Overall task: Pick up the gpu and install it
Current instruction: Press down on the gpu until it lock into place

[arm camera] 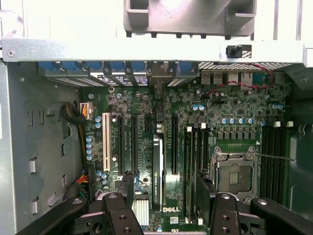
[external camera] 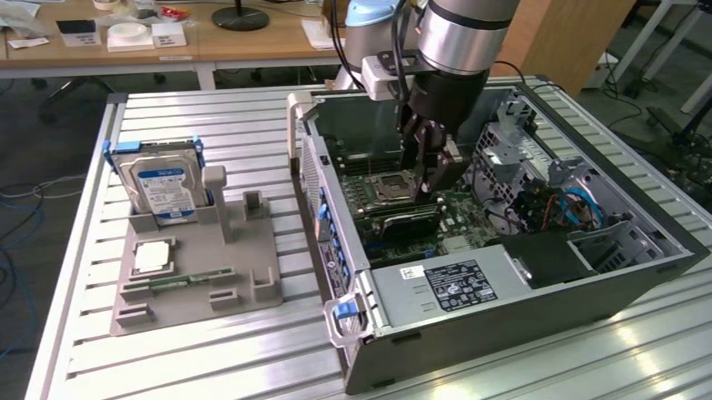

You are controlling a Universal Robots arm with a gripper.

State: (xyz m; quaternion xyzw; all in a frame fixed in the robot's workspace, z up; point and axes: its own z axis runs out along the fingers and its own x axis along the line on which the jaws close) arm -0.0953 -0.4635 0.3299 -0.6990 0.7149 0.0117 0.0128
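The gpu (arm camera: 156, 169), a thin dark card seen edge-on, stands upright in a long slot of the motherboard (arm camera: 230, 105) inside the open computer case (external camera: 523, 308). In the exterior view the gpu (external camera: 403, 219) shows as a dark card just below the arm's tool. My gripper (arm camera: 168, 210) hangs right above the card and is open. Its black fingers (arm camera: 120, 208) stand on either side of the card with a gap to it and hold nothing. In the exterior view my gripper (external camera: 432, 190) reaches down into the case over the board.
The case lies on its side on a slatted metal table (external camera: 223, 350). At the exterior view's left, a grey holder tray (external camera: 239, 275) carries a blue-labelled hard drive (external camera: 165, 187), a processor chip (external camera: 150, 256) and a green memory stick (external camera: 178, 282). Drive cages and cables (external camera: 562, 208) fill the case's right side.
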